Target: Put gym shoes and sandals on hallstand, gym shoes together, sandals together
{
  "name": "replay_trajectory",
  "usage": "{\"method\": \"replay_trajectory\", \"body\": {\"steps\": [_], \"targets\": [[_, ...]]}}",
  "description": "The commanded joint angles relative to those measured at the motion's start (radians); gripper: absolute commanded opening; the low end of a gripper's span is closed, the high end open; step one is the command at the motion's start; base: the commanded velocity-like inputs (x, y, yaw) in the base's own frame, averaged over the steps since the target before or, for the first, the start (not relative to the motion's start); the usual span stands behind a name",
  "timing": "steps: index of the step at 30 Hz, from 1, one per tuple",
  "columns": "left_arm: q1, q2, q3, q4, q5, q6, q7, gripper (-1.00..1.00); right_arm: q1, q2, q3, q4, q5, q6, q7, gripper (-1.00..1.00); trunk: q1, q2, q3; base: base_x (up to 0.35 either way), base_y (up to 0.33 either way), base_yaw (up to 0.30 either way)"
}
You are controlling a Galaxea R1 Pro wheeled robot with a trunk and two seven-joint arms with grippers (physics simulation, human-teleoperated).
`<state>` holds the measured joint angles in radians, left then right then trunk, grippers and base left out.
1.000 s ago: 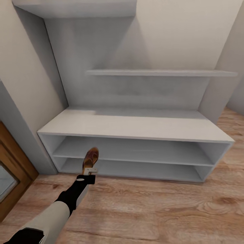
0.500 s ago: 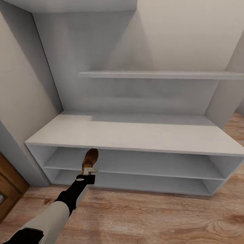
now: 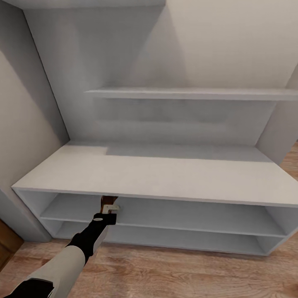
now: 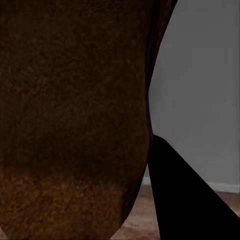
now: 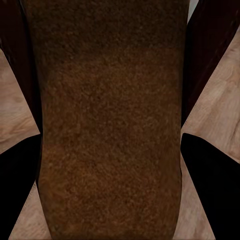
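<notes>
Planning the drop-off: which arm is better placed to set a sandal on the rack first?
Left. Its end effector already holds a dark brown leather-look sandal at the pale grey hallstand shelves. The right arm's position is unclear.

Dark brown sandal (image 4: 75, 115), pale grey hallstand (image 3: 165, 176)

There are 2 sandals (image 4: 70, 120) (image 5: 110, 125), 1 hallstand (image 3: 165, 178) with 2 open shelf rows, and 1 floating shelf (image 3: 186, 93).

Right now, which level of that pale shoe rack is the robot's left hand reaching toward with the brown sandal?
The upper open shelf, just under the flat top. The left gripper holds the sandal at that row's front, above the bottom shelf.
</notes>
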<state>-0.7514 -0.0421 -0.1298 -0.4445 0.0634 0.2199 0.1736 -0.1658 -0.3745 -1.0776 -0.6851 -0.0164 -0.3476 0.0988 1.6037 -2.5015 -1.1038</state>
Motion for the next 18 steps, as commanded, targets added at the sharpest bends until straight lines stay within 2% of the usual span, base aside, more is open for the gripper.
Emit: {"method": "replay_trajectory", "body": {"steps": [1, 4, 10, 18], "targets": [[0.000, 0.001, -0.008, -0.002, 0.004, 0.007, 0.006, -1.00, -0.001, 0.000, -0.005, 0.001, -0.002, -0.003, 0.010, -1.00, 0.000, 0.000, -0.001, 0.031, -0.002, 0.000], [-0.001, 0.000, -0.008, -0.002, 0.003, 0.011, 0.006, -1.00, -0.001, 0.000, -0.005, 0.001, -0.002, -0.003, 0.010, -1.00, 0.000, 0.000, -0.001, 0.039, -0.001, 0.000], [-0.002, -0.001, -0.008, -0.002, 0.003, 0.014, 0.007, -1.00, -0.001, 0.000, -0.005, 0.001, -0.002, -0.003, 0.010, -1.00, 0.000, 0.000, -0.001, 0.195, 0.000, 0.000], [0.000, 0.001, -0.009, -0.002, 0.003, 0.013, 0.007, -1.00, -0.001, 0.000, -0.005, 0.001, -0.002, -0.003, 0.010, -1.00, 0.000, 0.000, -0.001, 0.016, 0.000, 0.000]]}}
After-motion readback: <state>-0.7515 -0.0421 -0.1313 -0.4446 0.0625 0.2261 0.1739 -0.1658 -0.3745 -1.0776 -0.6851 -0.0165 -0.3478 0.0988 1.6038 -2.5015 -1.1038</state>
